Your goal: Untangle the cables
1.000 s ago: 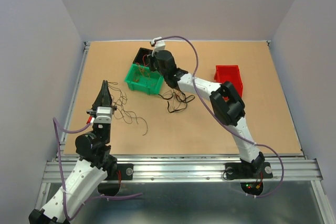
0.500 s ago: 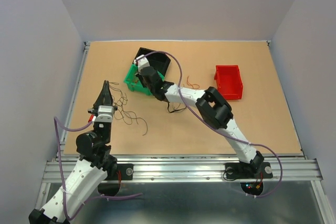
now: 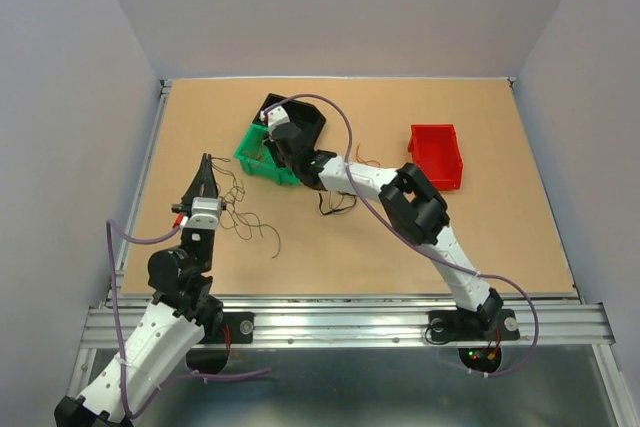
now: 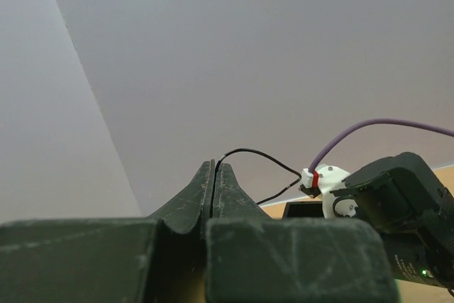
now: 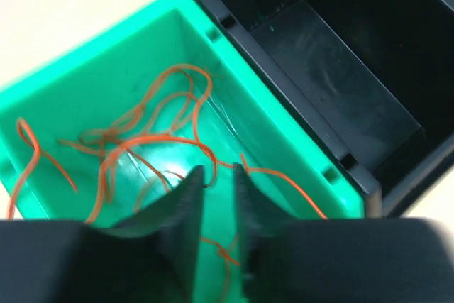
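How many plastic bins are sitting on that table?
3: a green bin left of centre, a black bin touching its far side, and a red bin alone on the right. None seems hidden.

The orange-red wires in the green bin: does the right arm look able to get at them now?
Probably yes. The right gripper hangs over the orange-red wires, its jaws slightly apart, and the green bin is open on top, with nothing between it and the wires.
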Robot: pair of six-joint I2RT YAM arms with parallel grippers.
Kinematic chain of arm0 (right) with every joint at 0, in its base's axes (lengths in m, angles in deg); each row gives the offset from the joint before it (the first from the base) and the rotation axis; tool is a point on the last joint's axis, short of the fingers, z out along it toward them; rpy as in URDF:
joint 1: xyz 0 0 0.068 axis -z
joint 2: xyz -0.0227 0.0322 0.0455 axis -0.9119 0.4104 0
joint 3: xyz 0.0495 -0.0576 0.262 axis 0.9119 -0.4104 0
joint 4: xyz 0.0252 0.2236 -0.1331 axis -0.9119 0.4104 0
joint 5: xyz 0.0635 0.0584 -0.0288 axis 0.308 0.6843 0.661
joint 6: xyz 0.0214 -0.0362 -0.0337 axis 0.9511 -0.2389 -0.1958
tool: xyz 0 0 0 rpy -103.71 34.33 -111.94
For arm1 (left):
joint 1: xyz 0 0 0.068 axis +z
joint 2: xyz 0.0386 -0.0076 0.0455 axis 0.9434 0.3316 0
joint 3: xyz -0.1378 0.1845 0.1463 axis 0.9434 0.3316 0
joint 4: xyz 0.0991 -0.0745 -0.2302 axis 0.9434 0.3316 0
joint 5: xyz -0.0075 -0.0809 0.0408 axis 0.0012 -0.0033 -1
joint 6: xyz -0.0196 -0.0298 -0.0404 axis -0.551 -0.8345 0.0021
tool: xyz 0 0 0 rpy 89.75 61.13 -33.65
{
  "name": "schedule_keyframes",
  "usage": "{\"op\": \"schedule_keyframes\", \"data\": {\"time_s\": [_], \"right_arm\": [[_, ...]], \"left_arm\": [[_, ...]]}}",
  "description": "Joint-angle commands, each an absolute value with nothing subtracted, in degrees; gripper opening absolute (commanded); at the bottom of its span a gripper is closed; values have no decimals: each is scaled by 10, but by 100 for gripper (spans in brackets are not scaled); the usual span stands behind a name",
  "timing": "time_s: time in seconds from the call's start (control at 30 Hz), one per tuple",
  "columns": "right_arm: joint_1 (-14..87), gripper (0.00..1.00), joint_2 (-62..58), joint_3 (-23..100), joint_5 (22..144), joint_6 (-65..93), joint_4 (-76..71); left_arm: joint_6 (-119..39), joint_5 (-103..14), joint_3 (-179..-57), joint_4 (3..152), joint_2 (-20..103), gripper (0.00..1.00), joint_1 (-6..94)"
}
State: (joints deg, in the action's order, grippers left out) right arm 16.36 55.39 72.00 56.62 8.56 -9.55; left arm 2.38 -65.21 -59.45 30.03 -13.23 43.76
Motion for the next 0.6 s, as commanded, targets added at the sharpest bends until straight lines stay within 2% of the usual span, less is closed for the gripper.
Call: {"op": "schedule_keyframes", "data": {"time_s": [0.0,0.03,0.07,0.1,0.33,0.57], "right_arm": [[164,37,480,698,537,104,-68],[163,45,468,695,531,106,-66],[164,59,463,686,526,106,-65],[164,62,457,682,522,108,-60],[164,64,354,595,515,114,-50],[169,64,253,493,598,174,-49]], "left_arm": [[20,-647,-614,281,-127,0,440],[20,-648,-614,281,-126,0,440],[18,-648,-615,282,-124,0,440],[18,-646,-617,287,-123,0,440],[13,-634,-619,291,-114,0,440],[13,-641,-622,289,-99,0,441]]}}
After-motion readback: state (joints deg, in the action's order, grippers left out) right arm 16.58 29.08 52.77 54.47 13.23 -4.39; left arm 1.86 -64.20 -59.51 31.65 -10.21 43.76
